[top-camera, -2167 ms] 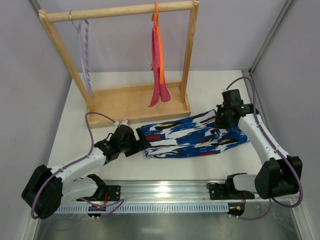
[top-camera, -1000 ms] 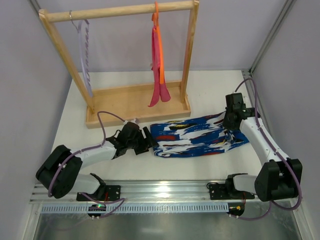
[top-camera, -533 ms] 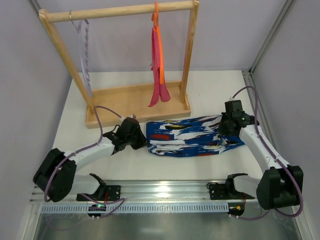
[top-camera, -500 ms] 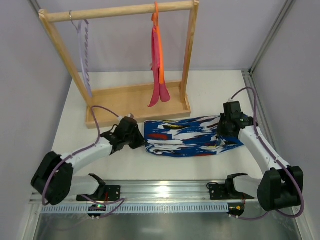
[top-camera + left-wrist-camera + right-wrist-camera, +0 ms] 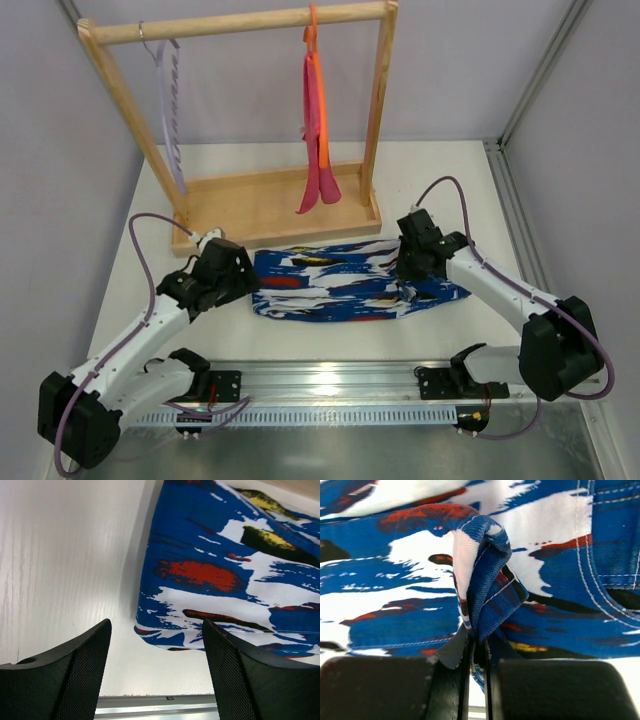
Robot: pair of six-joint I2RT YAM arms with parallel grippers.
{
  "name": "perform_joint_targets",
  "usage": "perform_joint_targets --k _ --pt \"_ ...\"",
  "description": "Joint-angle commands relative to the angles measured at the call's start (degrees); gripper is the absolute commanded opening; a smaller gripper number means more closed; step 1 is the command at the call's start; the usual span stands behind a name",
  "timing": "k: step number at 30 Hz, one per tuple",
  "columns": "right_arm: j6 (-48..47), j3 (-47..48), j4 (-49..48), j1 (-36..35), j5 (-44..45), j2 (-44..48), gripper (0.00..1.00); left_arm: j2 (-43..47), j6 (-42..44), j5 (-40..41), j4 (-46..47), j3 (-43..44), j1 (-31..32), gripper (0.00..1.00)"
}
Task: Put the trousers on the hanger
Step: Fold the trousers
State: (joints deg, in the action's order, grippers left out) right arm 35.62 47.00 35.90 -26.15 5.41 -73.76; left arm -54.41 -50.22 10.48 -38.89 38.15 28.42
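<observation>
So the trousers point(image 5: 330, 285) are lying in a folded, flattish strip on the table point(image 5: 440, 180), running left to right just on the near side of the wooden rack point(image 5: 275, 205), and none of the fabric is on the rack. The hanger point(image 5: 172, 110) is well apart from them, up at the far left, dangling by its metal hook from the rack's top rail next to the left post. Further right on that rail there's an orange hanger point(image 5: 323, 125) with a pink cloth point(image 5: 318, 170) draped down from it.

The right gripper point(image 5: 476, 652) sits at the right end of the strip and it's pressed together on a bunched-up fold of the trousers; the wrist cam shows a ridge of blue and white fabric with stitching squeezed between the two dark pads and standing up a bit from the rest.

The left gripper point(image 5: 156, 623) is at the left end, with its jaws spread wide and nothing between them. From its own camera the rounded left edge of the trousers lies just past the fingertips point(image 5: 95, 645), with bare white table to the left of it. Can't really tell if it's touching the cloth
</observation>
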Motion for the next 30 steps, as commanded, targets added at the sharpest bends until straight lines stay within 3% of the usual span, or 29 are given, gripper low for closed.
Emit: perform_joint_targets --k 1,8,14,30 --pt "-0.10 8.26 4.34 -2.06 2.85 0.72 0.04 3.52 3.02 1.83 -0.49 2.98 -0.21 0.74" --pt "-2.21 21.70 18.56 -2.59 7.15 3.88 0.04 2.47 3.28 0.69 0.92 3.60 -0.21 0.79" --pt "-6.16 28.22 23.42 -1.10 9.61 5.02 0.04 1.77 3.11 -3.71 4.96 2.19 -0.21 0.81" --pt "-15.13 23.75 20.35 14.63 7.86 10.12 0.07 -1.74 3.02 -13.55 13.31 0.00 -0.21 0.83"
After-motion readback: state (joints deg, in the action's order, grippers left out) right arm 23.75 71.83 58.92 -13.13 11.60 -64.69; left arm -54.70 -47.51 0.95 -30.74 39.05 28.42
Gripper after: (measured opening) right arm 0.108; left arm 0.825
